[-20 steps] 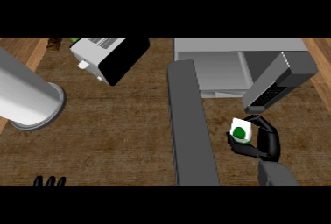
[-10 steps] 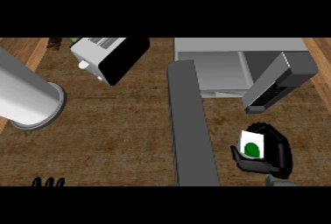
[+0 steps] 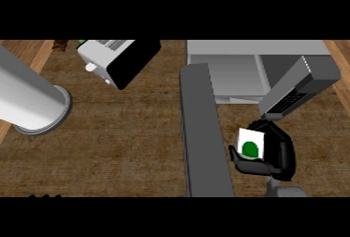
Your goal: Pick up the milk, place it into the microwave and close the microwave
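The milk (image 3: 250,145), a white carton with a green round mark on its face, sits inside the right hand (image 3: 273,159), whose black fingers and thumb curl round it from the right and from below, so only the carton's face and upper left corner show. Whether it is lifted off the table (image 3: 130,139) cannot be told from this steep view.

Just above and to the right of the hand is the lower end of the microwave's keypad panel (image 3: 301,85), a dark grey slab slanting up and away to the right. Beyond the panel, further up from the hand, the microwave (image 3: 232,69) shows its pale grey cavity, open.

Just left of the hand the microwave's open door, a long dark grey bar (image 3: 203,139), runs from near the microwave down to the view's lower edge.

Well away to the upper left stands a toaster (image 3: 120,58), white with a black side. Far to the left is a large pale grey cylinder (image 3: 31,102). At the lower left edge only black fingertips of the left hand (image 3: 42,196) show; how they are set cannot be told.
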Controlling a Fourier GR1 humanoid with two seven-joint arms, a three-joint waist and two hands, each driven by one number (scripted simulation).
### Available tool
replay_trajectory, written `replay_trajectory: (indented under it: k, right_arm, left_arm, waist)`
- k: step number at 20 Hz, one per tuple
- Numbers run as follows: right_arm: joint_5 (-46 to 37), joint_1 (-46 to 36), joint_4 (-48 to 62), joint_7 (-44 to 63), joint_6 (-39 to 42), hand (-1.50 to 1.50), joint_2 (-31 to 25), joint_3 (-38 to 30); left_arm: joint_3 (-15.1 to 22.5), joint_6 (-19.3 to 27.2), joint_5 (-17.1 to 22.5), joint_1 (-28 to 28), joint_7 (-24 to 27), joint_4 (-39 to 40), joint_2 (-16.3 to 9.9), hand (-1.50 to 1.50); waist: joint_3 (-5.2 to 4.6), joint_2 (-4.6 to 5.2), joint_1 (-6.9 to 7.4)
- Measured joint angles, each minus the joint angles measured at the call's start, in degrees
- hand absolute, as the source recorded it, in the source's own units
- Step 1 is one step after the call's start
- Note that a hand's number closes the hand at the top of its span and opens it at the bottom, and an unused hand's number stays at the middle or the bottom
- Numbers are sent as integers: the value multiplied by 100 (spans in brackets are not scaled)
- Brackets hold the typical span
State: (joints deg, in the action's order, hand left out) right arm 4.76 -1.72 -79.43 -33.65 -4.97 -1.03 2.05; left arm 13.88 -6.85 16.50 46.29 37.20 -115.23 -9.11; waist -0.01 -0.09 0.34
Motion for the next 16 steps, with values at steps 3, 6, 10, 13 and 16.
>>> replay_trajectory:
  k: [3, 6, 10, 13, 16]
  right_arm:
    - [-159, -314, 181, 157, -302, 150, 52, 72]
    - [-220, -741, 620, 214, -650, 150, 76, 214]
    - [-360, -1405, 1272, 400, -1114, 150, 64, 226]
    - [-386, -1893, 2044, 279, -1406, 150, 59, 127]
    - [-218, -2442, 2877, 87, -1514, 150, 44, -66]
  left_arm:
    - [-52, -75, 41, 97, 78, 40, -47, -150]
    - [-153, -59, 116, 0, 3, 47, -56, -150]
    - [-212, -81, 160, -50, -25, 75, -66, -150]
    - [-283, -73, 207, -132, -101, 65, -81, -150]
    - [-301, -49, 237, -200, -199, 28, -71, -150]
  waist:
    - [1, 4, 15]
    - [2, 9, 26]
    - [3, 12, 47]
    - [5, 19, 65]
    - [5, 25, 79]
